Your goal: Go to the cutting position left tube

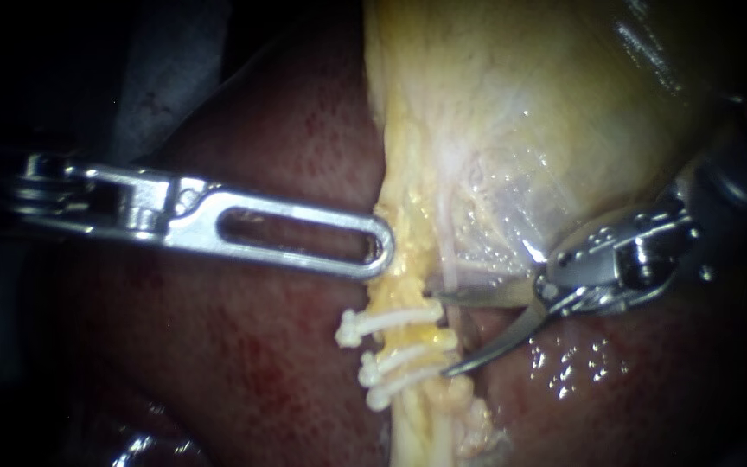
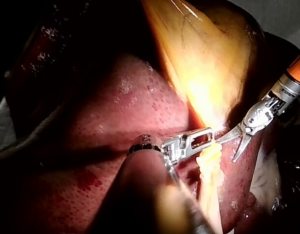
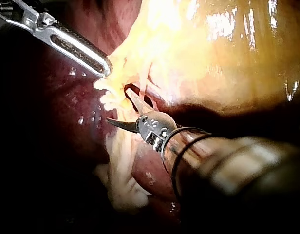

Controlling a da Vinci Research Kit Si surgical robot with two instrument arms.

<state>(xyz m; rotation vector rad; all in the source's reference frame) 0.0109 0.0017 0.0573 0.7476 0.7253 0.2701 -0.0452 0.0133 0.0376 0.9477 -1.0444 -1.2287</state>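
Observation:
A pale yellow tube (image 1: 414, 432) runs down from the gallbladder (image 1: 512, 104) over the dark red liver (image 1: 244, 363). Three white clips (image 1: 384, 322) cross it, one below the other. My right instrument (image 1: 441, 335) comes in from the right with two curved blades standing open. The upper blade's tip lies just above the top clip and the lower blade's tip beside the bottom clips, so the clipped stretch's right side sits in the gap. My left instrument (image 1: 380, 252), a slotted jaw, is shut on the yellow tissue just above the clips. The same grip shows in the left wrist view (image 2: 208, 135).
The liver fills the left and lower parts of the endoscope view. Wet, shiny liver (image 1: 572, 363) lies under my right instrument. In the right wrist view, the blades (image 3: 117, 105) open toward the clips (image 3: 107, 97), with my left instrument (image 3: 105, 68) just beyond them.

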